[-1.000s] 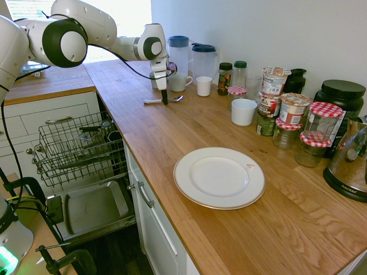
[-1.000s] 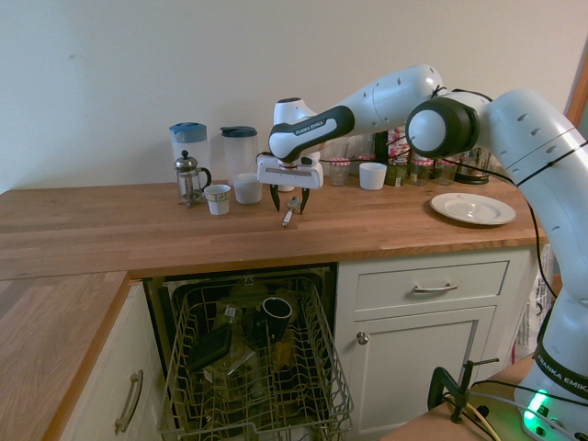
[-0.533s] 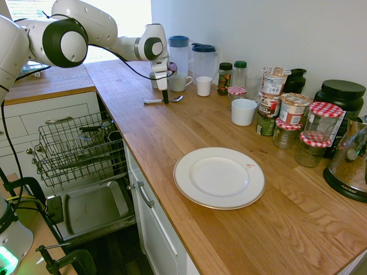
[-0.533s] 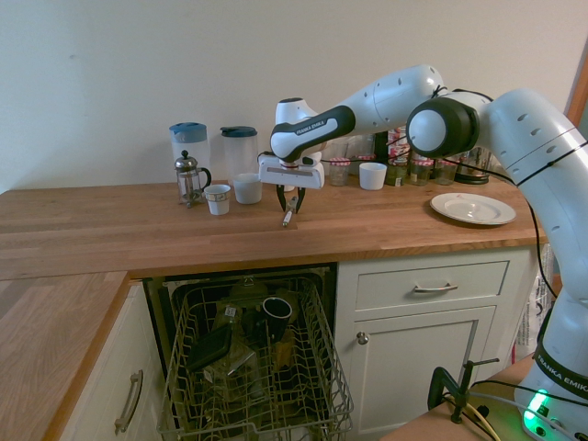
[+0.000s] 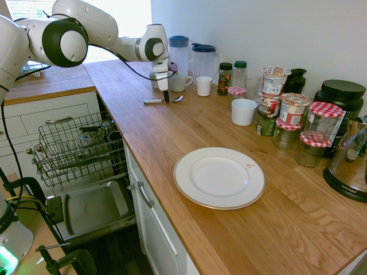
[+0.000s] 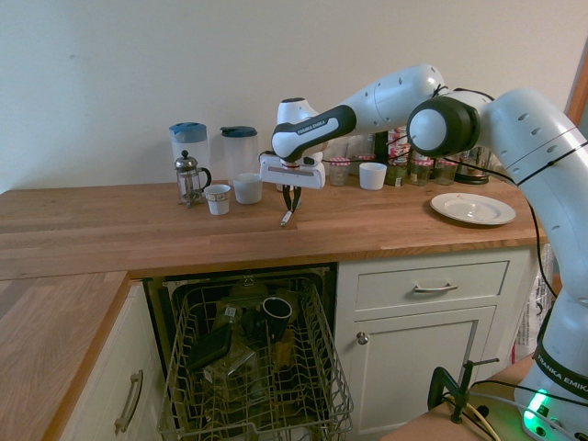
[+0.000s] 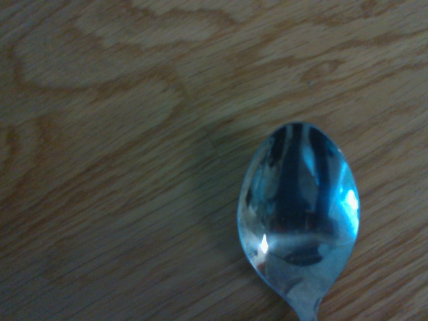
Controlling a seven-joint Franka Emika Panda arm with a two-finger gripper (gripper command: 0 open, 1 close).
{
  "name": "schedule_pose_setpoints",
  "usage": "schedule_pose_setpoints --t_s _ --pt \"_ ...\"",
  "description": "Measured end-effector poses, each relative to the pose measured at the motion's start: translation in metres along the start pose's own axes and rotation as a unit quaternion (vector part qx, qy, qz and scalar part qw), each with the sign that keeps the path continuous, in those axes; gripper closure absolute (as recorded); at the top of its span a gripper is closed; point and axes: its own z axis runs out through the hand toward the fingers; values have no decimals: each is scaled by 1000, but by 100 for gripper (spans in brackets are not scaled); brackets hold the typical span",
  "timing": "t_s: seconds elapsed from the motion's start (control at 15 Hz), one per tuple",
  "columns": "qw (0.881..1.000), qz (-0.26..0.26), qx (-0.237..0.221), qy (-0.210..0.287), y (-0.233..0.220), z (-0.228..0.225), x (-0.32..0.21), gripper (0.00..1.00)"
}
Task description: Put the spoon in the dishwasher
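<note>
The hand [image 6: 290, 198] is closing on the slim shiny silver spoon [image 5: 162, 100], lying on the wooden worktop [image 5: 172, 137] directly beneath it. The thin handle could slip out during lifting.

A shiny spoon [image 7: 299, 214] shows its oval bowl close up above a wooden worktop [image 7: 120, 167], dark reflections streaking the metal, its neck running off the frame's edge.
</note>
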Motion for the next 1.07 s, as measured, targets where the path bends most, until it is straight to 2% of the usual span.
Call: schedule_pose_setpoints --t_s 0.13,0.47,0.8,1.07 --pt "1000 0 5 -1 -1 -8 0 100" --pt "1000 -7 18 -2 10 -65 -4 100" --pt "999 -33 2 -11 58 -92 -16 100" --pt "996 -80 -7 -34 112 -113 -41 100"
